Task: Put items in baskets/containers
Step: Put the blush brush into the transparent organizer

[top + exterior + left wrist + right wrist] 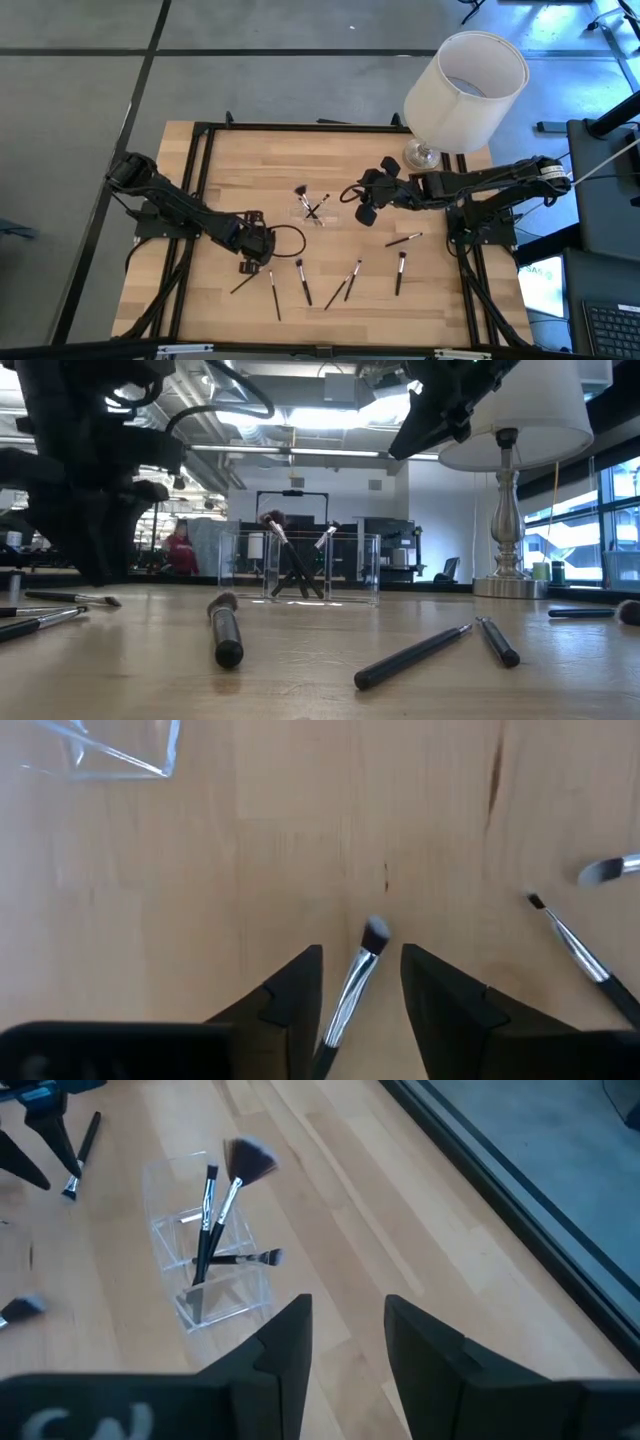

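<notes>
Clear, probably plastic holder [210, 1260]; wooden table [440, 310]

Makeup brushes and a clear plastic holder [313, 209] on the wooden table.
The holder stands mid-table with what looks like three brushes [222, 1205] leaning crossed inside; the other dark-handled brushes [349, 280] lie scattered flat nearer the front edge.

bare surface [250, 160] lies open behind the clear holder [313, 208]; loose brushes [350, 280] crowd the front, and the lamp [462, 95] blocks the far right corner.
</notes>
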Controlling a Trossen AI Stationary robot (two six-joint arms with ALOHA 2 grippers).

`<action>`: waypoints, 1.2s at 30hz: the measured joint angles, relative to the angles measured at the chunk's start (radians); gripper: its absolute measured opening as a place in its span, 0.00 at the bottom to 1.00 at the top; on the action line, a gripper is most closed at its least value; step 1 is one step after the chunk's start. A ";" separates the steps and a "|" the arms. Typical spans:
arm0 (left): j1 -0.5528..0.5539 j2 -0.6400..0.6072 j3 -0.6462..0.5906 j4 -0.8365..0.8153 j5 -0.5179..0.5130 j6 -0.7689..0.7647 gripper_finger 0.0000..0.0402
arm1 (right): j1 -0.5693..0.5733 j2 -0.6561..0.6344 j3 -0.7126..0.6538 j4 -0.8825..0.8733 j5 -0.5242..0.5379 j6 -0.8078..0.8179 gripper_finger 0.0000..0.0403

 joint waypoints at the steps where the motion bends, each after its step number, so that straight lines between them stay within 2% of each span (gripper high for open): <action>1: 0.000 0.000 -0.009 0.022 0.000 0.000 0.32 | 0.000 0.000 0.000 0.000 0.000 -0.002 0.32; 14: -0.001 -0.003 -0.097 0.113 -0.021 -0.009 0.24 | 0.000 0.000 0.000 0.000 0.000 -0.014 0.32; 20: -0.001 -0.001 -0.103 0.174 -0.029 0.050 0.14 | 0.000 0.000 0.000 0.000 0.000 -0.014 0.32; 28: 0.001 0.000 -0.102 0.195 -0.132 0.079 0.01 | 0.000 0.000 0.000 0.000 0.000 -0.012 0.32; 36: 0.007 0.000 -0.082 0.191 -0.169 0.079 0.01 | 0.000 0.000 0.000 0.000 0.000 -0.010 0.32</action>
